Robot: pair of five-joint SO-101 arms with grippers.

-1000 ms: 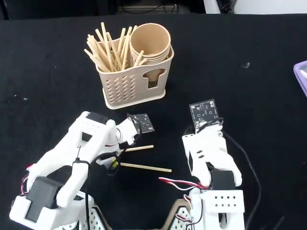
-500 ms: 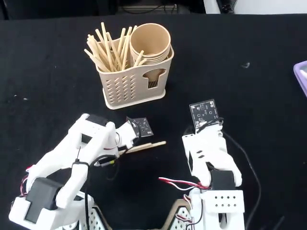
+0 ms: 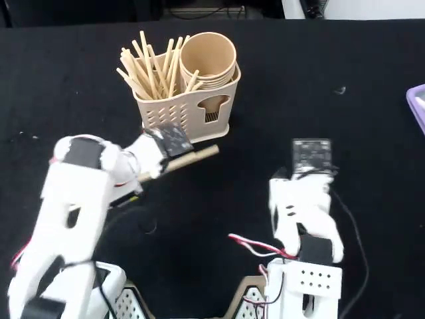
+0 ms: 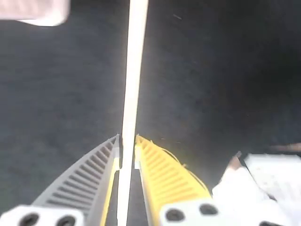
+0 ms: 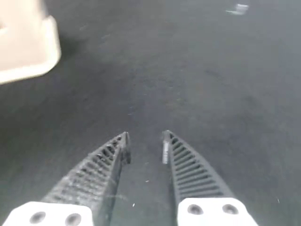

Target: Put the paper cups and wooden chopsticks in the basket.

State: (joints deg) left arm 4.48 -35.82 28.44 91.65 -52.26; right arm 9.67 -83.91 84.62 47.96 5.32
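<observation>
A beige slotted basket stands at the back of the black table, with several wooden chopsticks in one side and stacked paper cups in the other. My left gripper is raised just in front of the basket, shut on a wooden chopstick that points toward the right; it may be two pressed together. In the left wrist view the stick runs out between the shut fingers of the gripper. My right gripper hangs over bare table, open a little with nothing in it.
A purple object sits at the table's right edge and a small speck lies behind the right arm. The basket's corner shows in the right wrist view.
The left gripper gathered the chopsticks lying on the table, lifted them and swung back toward the basket. The right arm shifted slightly to the right.
</observation>
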